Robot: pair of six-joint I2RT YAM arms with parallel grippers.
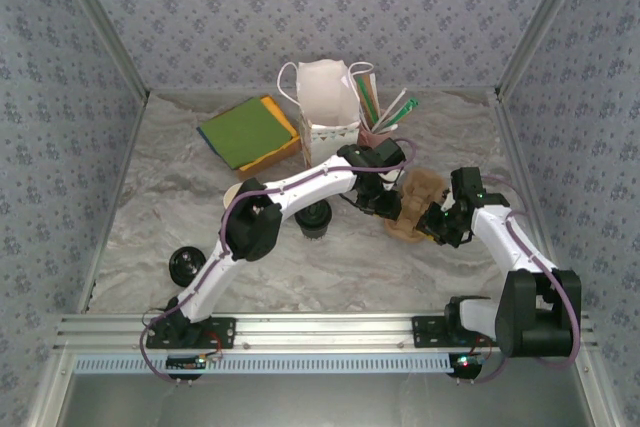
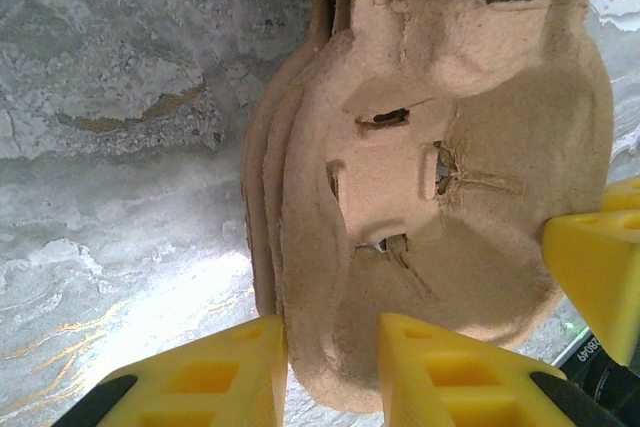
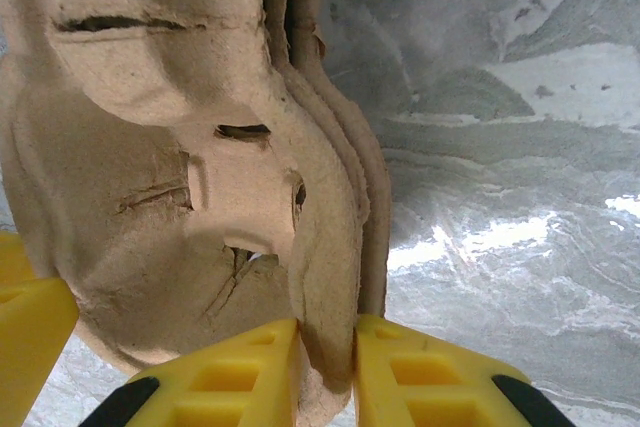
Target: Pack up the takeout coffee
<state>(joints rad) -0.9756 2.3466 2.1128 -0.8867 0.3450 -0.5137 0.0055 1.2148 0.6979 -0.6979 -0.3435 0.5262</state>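
So the takeout coffee (image 1: 315, 219) is a small dark paper cup, round and tapering toward its base. It sits on the counter (image 1: 330, 277) to the left of the carrier stack (image 1: 420, 192), near it but not touching. It looks upright, long axis straight up and down with the top end up. The left arm (image 1: 300, 187) passes right beside it, but the lid is easy to make out.

The carrier stack is a few nested trays of rough tan moulded pulp with lumpy cup wells, small slits and wavy layered edges. The left hand (image 2: 332, 332) is still part open around the stack's rim, with chunky yellow fingers (image 2: 200, 382) either side of the edge. The right hand (image 3: 327, 332) is clamped tight on the rim at the opposite side.

Further left of the stack than the coffee, a loose black lid (image 1: 186, 265) lies flat near the front. A pale cup rim (image 1: 232, 194) peeks out behind the left arm. Behind the stack stand a white paper bag (image 1: 328, 97) and a holder of straws (image 1: 380, 112). Back left of it is a pile of green, yellow and orange sheets (image 1: 248, 132). The counter is grey marbled stone, slightly glossy.
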